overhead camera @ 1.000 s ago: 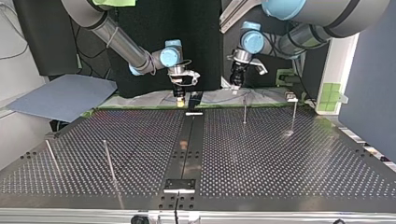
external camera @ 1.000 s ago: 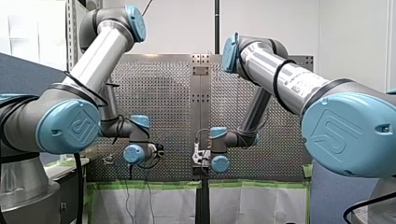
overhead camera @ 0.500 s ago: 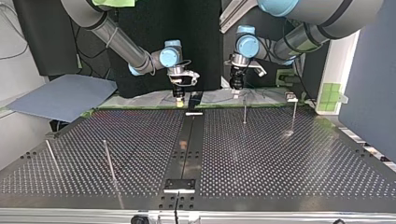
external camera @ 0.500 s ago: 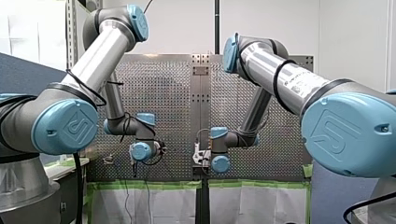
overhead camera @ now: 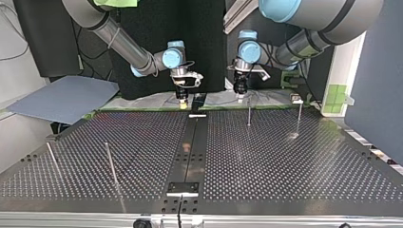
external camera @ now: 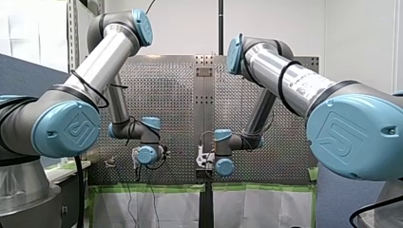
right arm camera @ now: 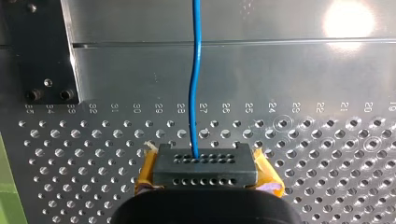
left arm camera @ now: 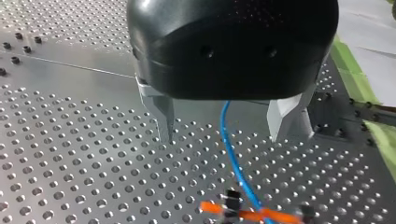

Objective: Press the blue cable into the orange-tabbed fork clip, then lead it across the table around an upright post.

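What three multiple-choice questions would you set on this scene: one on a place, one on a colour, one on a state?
1. Where is the fork clip relative to my left gripper? A gripped in it; B on the table ahead of it; C behind it.
2. What colour is the cable? A blue; B red; C green.
3. How does my left gripper stand? A shut on the cable; B open; C shut on a post.
Answers: B, it lies beyond the metal fingers; A, blue in both wrist views; B, those fingers stand apart, cable loose between.
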You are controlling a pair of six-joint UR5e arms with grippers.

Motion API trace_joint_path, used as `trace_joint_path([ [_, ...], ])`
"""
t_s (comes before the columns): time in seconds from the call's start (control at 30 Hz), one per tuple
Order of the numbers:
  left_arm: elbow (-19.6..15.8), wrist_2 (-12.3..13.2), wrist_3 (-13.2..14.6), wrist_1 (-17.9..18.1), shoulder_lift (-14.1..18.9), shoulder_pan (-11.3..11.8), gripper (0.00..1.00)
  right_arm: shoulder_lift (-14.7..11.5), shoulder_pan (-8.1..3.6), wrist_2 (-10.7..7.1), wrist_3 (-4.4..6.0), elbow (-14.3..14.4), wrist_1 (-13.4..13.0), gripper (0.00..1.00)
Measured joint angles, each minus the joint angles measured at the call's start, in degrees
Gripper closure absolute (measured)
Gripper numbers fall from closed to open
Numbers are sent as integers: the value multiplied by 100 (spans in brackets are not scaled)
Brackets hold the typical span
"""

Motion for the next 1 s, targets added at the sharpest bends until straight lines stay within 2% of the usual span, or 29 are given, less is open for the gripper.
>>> trace_joint_path([
  [0.33, 156, -35, -10, -113, -22, -20, 0, -1, 1, -1, 0, 2, -2, 100],
  [0.7, 616, -80, -51, -477, -380, -28, 0, 0, 3, -12, -8, 1, 1, 100],
  [1.0, 954, -170, -58, -413, -398, -2, 0, 0, 0, -13, -16, 0, -7, 100],
])
